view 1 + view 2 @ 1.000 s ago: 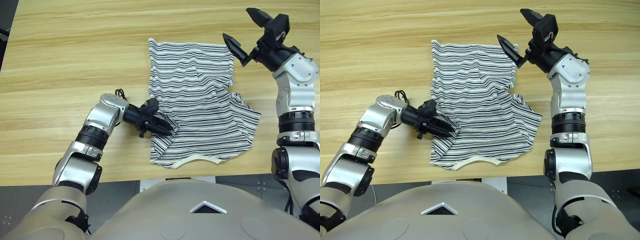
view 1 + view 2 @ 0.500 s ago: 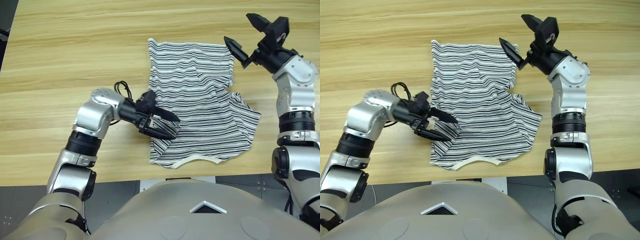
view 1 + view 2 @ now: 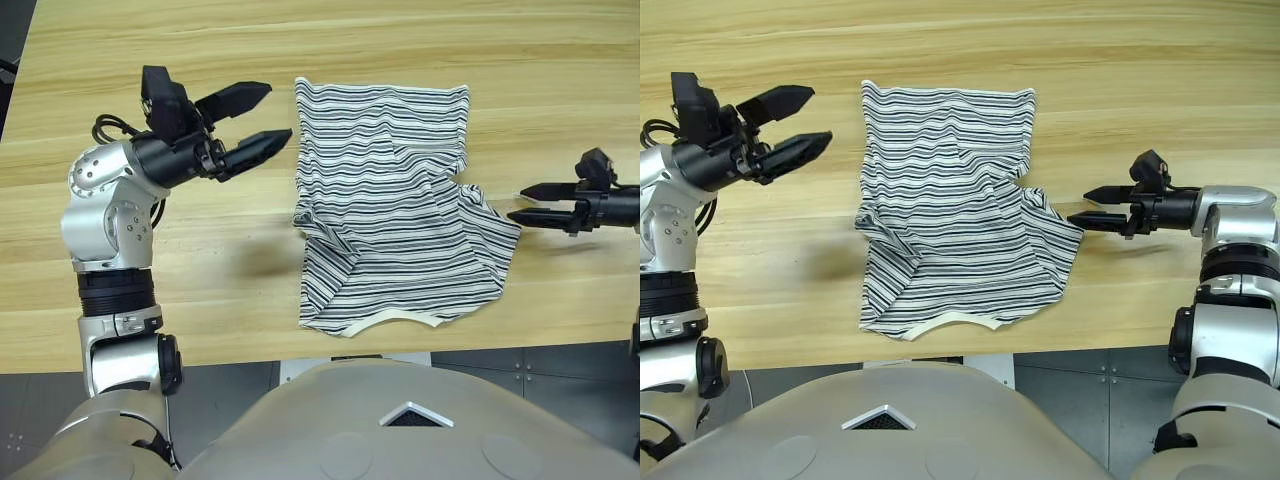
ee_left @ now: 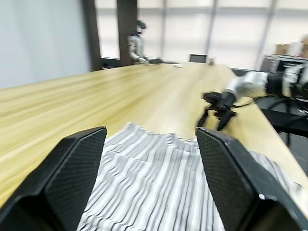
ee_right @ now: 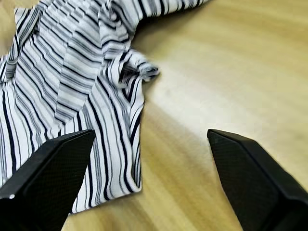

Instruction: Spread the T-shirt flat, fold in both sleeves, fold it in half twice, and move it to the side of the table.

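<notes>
The black-and-white striped cotton T-shirt [image 3: 390, 200] lies rumpled mid-way across the light wooden table [image 3: 150, 60], its long axis running near to far. Its loose right flap [image 3: 497, 232] bulges out towards the right gripper [image 3: 516, 202], which is the nearer one. That gripper's tips sit just beside the cloth and point left at it, with the forearm slanting down and low. Its fingers are spread with nothing between them. The left gripper [image 3: 278, 112] hangs apart from the far left corner, also spread and empty, pointing right.

A wooden table [image 3: 150, 40] carries a striped T-shirt [image 3: 390, 200] (rumpled).
</notes>
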